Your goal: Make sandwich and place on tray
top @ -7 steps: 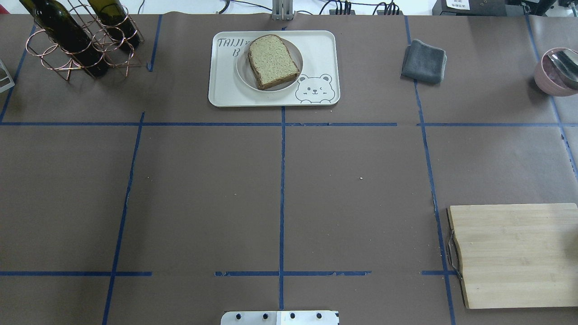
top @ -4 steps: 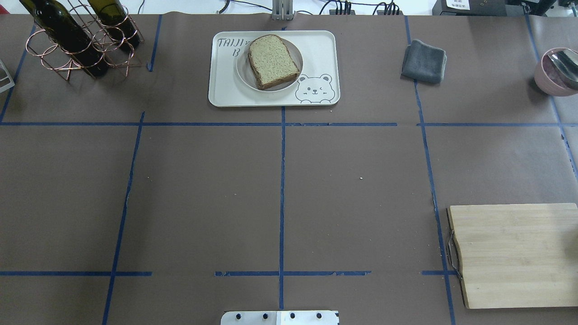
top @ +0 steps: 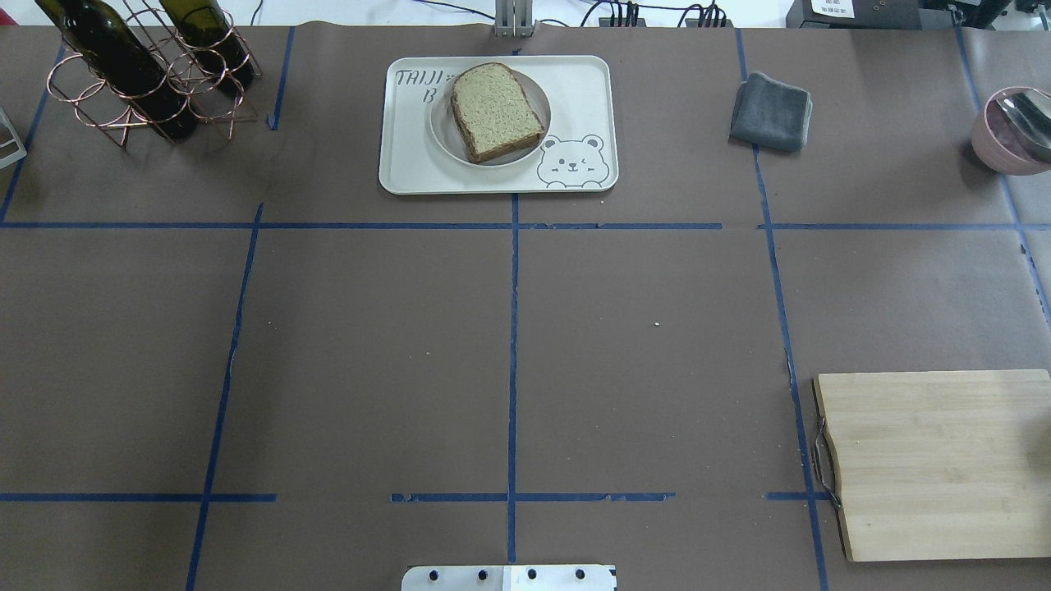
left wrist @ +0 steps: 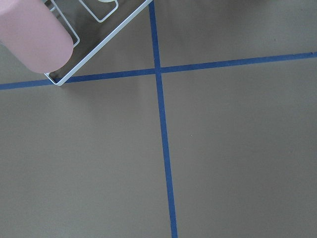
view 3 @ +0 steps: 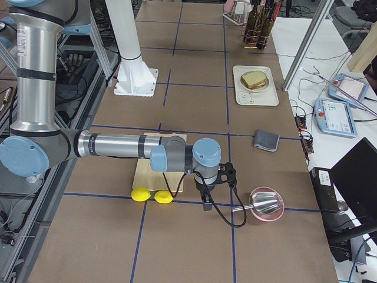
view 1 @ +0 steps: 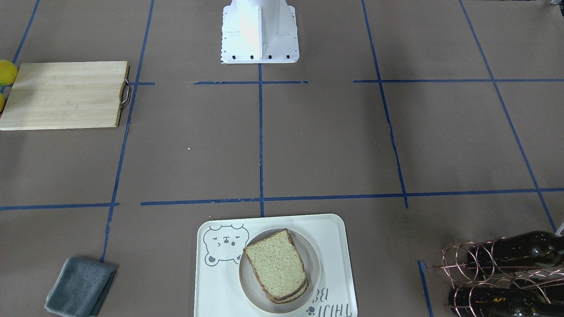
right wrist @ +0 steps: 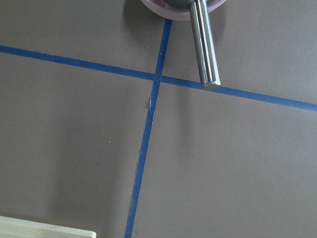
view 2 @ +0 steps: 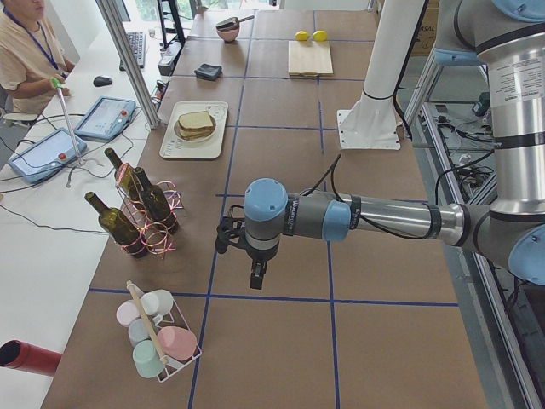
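Observation:
The sandwich (top: 497, 111), two stacked slices of speckled tan bread with brown crust, lies on a round plate on the cream tray (top: 579, 86) with the bear drawing, at the table's far middle. No filling shows between the slices. The sandwich (view 1: 275, 264) and tray (view 1: 337, 268) also show in the front-facing view. My left gripper (view 2: 255, 277) hangs over the table far to the left, near a cup rack. My right gripper (view 3: 207, 203) hangs far to the right by the pink bowl. Both show only in side views, so I cannot tell whether they are open or shut.
A copper rack with wine bottles (top: 148, 74) stands at the far left. A grey cloth (top: 772, 111) and a pink bowl with a metal scoop (top: 1014, 131) are at the far right. A wooden cutting board (top: 936, 464) lies near right, two lemons (view 3: 150, 194) beside it. A cup rack (view 2: 157, 341) stands near the left gripper.

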